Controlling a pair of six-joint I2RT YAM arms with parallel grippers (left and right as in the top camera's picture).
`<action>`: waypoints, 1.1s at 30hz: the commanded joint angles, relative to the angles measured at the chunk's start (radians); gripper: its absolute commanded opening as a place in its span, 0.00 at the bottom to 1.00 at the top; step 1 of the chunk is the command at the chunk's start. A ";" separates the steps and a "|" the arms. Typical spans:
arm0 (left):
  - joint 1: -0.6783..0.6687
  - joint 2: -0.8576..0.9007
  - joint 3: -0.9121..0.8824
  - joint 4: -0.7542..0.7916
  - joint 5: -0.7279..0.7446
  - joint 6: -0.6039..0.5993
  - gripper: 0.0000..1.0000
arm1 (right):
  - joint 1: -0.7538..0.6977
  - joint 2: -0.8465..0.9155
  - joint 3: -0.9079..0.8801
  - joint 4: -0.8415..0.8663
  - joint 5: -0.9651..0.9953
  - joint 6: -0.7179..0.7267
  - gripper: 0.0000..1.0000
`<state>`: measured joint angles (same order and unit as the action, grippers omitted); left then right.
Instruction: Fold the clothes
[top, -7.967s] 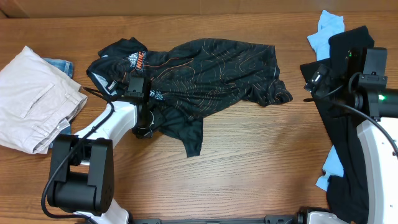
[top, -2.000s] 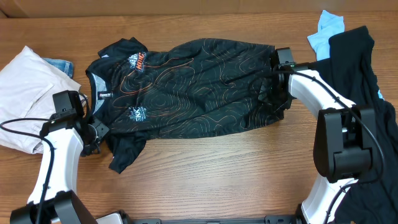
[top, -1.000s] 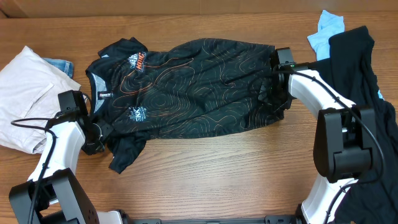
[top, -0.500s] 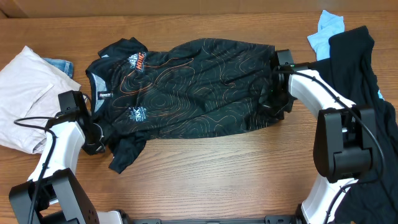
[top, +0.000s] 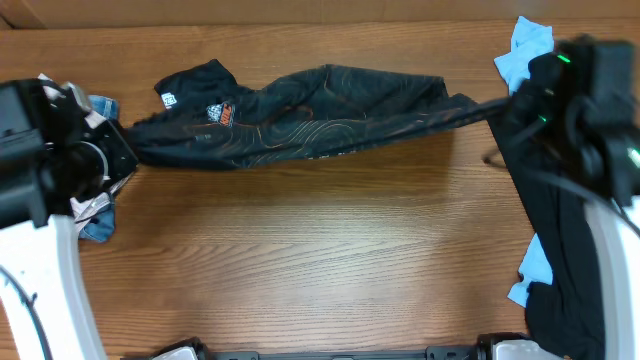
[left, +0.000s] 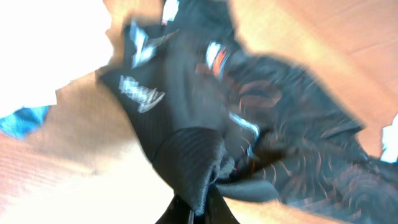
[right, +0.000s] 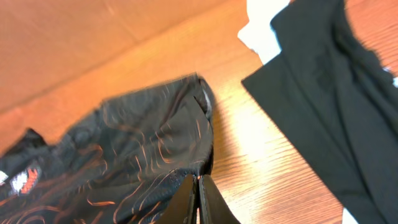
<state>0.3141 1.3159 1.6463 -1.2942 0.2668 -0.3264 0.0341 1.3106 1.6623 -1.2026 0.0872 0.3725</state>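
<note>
The black jersey shirt (top: 300, 120) with orange wavy lines and a logo is stretched in a long band, its near edge lifted and its far part still on the table. My left gripper (top: 120, 150) is shut on its left end, and in the left wrist view the gripper (left: 198, 208) pinches a bunched fold of the black fabric (left: 249, 124). My right gripper (top: 500, 105) is shut on the shirt's right end. The right wrist view shows the closed gripper (right: 198, 186) clamping the hem of the shirt (right: 137, 143). Both arms are raised close to the overhead camera.
A pale garment (top: 45, 85) and blue denim (top: 97, 225) lie at the left, partly under my left arm. A plain black garment (top: 560, 250) and light blue cloth (top: 525, 40) lie along the right edge. Bare wood (top: 320, 250) spreads below the shirt.
My right gripper has closed on the shirt's right end. Both arms have risen and pulled apart, lifting the shirt's near edge off the table and drawing it taut.
</note>
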 joint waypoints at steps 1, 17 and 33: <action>0.002 -0.034 0.172 -0.080 0.013 0.044 0.04 | -0.029 -0.110 0.004 -0.015 0.019 -0.011 0.04; 0.183 -0.056 0.436 -0.219 0.049 0.005 0.04 | -0.076 -0.238 0.158 0.005 0.156 -0.037 0.04; -0.031 0.446 0.438 0.520 0.319 -0.076 0.04 | -0.076 0.363 0.164 0.484 0.088 -0.107 0.04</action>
<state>0.3035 1.7512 2.0693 -0.8673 0.5079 -0.3363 -0.0322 1.7100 1.8061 -0.7696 0.1635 0.2848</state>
